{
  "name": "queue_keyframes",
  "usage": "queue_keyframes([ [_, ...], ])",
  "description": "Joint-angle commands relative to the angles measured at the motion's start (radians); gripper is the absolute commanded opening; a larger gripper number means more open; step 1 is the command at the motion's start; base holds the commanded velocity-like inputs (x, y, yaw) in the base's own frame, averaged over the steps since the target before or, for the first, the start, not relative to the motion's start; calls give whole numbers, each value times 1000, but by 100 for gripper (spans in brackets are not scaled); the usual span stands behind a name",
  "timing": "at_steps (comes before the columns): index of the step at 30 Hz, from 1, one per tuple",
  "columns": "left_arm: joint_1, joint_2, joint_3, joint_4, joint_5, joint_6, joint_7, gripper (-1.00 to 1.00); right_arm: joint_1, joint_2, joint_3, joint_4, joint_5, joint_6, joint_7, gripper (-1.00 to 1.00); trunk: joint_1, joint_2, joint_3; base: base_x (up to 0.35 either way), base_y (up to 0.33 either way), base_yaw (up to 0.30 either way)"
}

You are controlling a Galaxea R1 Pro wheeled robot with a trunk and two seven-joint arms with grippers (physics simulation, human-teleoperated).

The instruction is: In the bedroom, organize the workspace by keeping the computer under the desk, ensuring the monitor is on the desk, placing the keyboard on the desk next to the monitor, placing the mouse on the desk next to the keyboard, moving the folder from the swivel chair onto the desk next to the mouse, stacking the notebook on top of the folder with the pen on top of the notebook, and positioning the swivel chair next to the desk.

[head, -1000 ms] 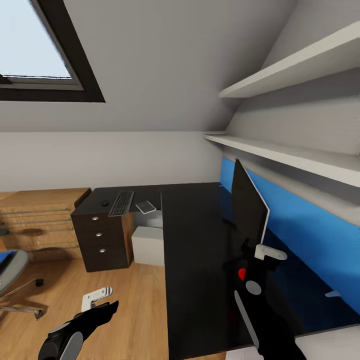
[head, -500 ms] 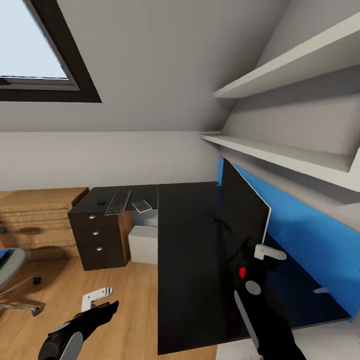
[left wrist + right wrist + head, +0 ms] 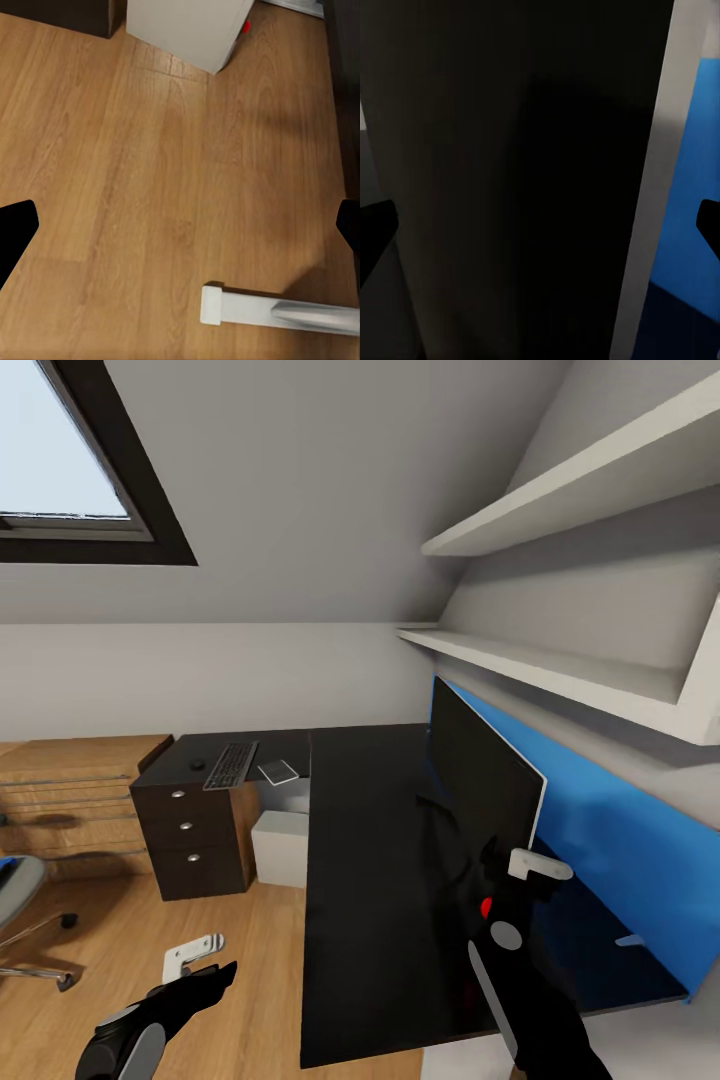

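Note:
The black L-shaped desk [image 3: 370, 860] carries the monitor [image 3: 480, 775] before the blue wall panel. On its far wing lie the keyboard [image 3: 230, 765], the mouse [image 3: 198, 765] and the notebook [image 3: 279, 771]. The grey computer [image 3: 280, 848] [image 3: 187, 30] stands on the floor under the desk. At the left edge, the swivel chair [image 3: 20, 885] shows a sliver of the blue folder [image 3: 4, 863]. My right gripper [image 3: 520, 870] [image 3: 540, 225] is open, close to the monitor's [image 3: 525, 180] near edge. Over bare floor, my left gripper [image 3: 200, 965] [image 3: 180, 229] hangs open. The pen is out of view.
A wooden dresser [image 3: 70, 790] stands along the far wall, left of the desk's drawer unit [image 3: 195, 840]. White shelves [image 3: 560, 670] run above the blue wall panel [image 3: 620, 840]. Wood floor [image 3: 150, 187] lies between me and the computer.
The whole view has shifted, so the camera moved: desk, dresser and chair slid left, and more of the monitor's screen face shows. Both arms keep their places in the picture.

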State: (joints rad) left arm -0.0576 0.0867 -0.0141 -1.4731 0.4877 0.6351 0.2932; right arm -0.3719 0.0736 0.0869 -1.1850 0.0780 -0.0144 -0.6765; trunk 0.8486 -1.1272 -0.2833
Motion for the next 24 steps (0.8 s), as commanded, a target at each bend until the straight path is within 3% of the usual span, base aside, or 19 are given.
queue_keyframes([
  [1,-1,1,-1,-1,11,2,9,100,-1,0,1,1,3,-1,-5,100,0,-1,-1,0,-7,0],
  [24,-1,1,0,-1,10,2,12,100,-1,0,3,8,5,-1,-3,100,0,-1,-1,0,-55,0],
])
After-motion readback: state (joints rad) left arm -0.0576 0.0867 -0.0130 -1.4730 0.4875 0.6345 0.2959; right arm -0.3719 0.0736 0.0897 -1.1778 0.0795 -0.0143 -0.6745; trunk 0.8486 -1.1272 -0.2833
